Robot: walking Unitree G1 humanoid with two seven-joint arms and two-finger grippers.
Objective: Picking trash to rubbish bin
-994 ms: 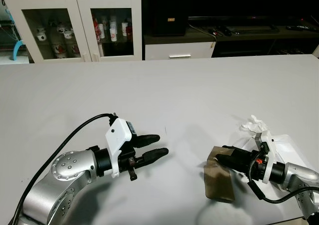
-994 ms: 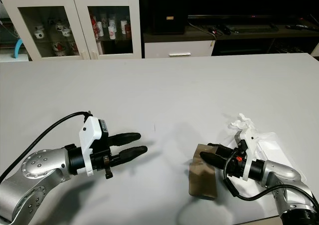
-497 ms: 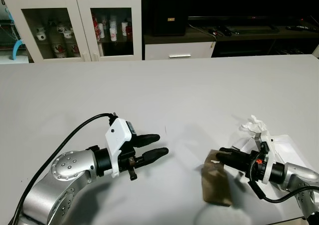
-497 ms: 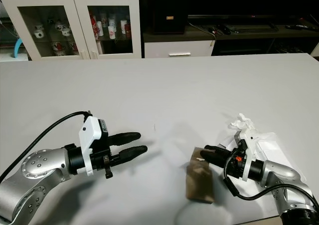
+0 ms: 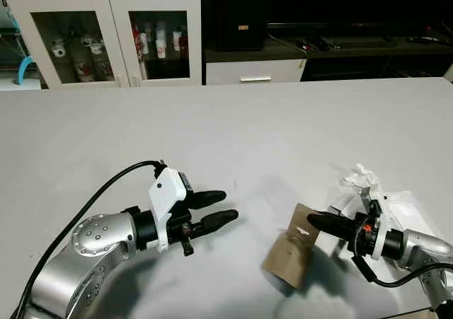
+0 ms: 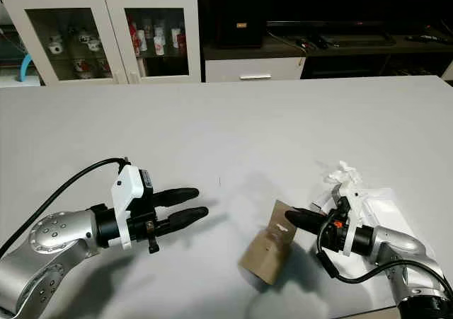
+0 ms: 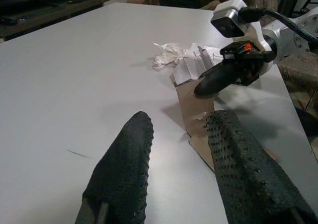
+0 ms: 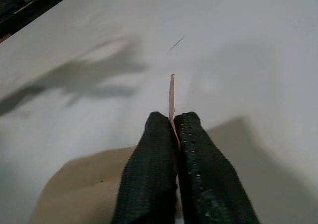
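Observation:
A flat brown paper packet (image 5: 290,247) hangs tilted just above the white table, held by its upper edge. My right gripper (image 5: 313,221) is shut on that edge; in the right wrist view the two fingers (image 8: 164,149) pinch the thin sheet (image 8: 172,92). A crumpled white tissue (image 5: 359,179) lies behind the right wrist, beside a white plastic wrapper (image 5: 405,211). My left gripper (image 5: 228,204) hovers open over the table at the left, pointing toward the packet (image 7: 196,115), with a wide gap between the two.
The white table (image 5: 233,128) spreads wide ahead. Beyond its far edge stand a white glass-door cabinet (image 5: 113,36) with cups inside and a dark TV bench (image 5: 333,47). The table's near right corner lies close to my right arm.
My right gripper has kept hold of the brown packet; it went from hanging upright to hanging tilted. The left arm has stayed still.

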